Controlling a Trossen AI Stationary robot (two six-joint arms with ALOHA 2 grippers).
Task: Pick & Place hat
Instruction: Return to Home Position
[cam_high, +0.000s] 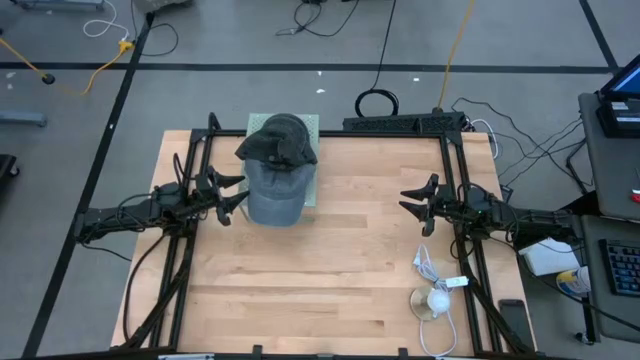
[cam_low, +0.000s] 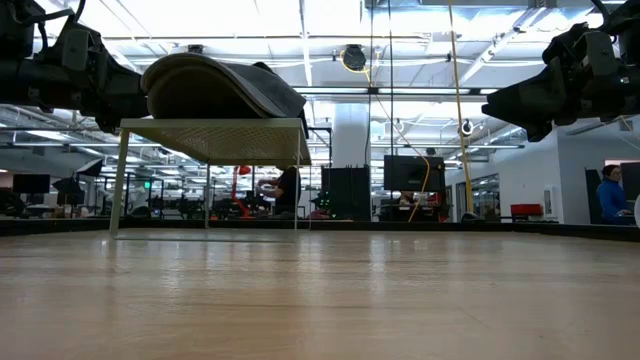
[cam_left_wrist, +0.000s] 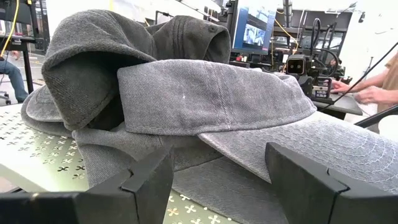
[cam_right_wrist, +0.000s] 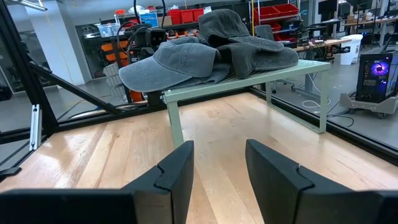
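A pale green perforated stand (cam_high: 312, 128) stands on thin legs at the table's far left-centre. A pile of grey hats lies on its top. A lighter cap (cam_high: 275, 195) has its brim over the stand's near edge, and a darker crumpled hat (cam_high: 280, 140) lies on the cap's far part. My left gripper (cam_high: 238, 195) is level and open just left of the lighter cap (cam_left_wrist: 211, 99), its fingers clear of it. My right gripper (cam_high: 408, 198) hangs level and open over the table's right side, facing the hats (cam_right_wrist: 205, 53), with nothing between its fingers.
A white cable with a round white device (cam_high: 435, 298) lies at the near right. A dark flat object (cam_high: 512, 312) sits beside the right rail. A black power strip (cam_high: 405, 123) runs along the far edge. Bare wood (cam_high: 330, 270) spans the middle and near part.
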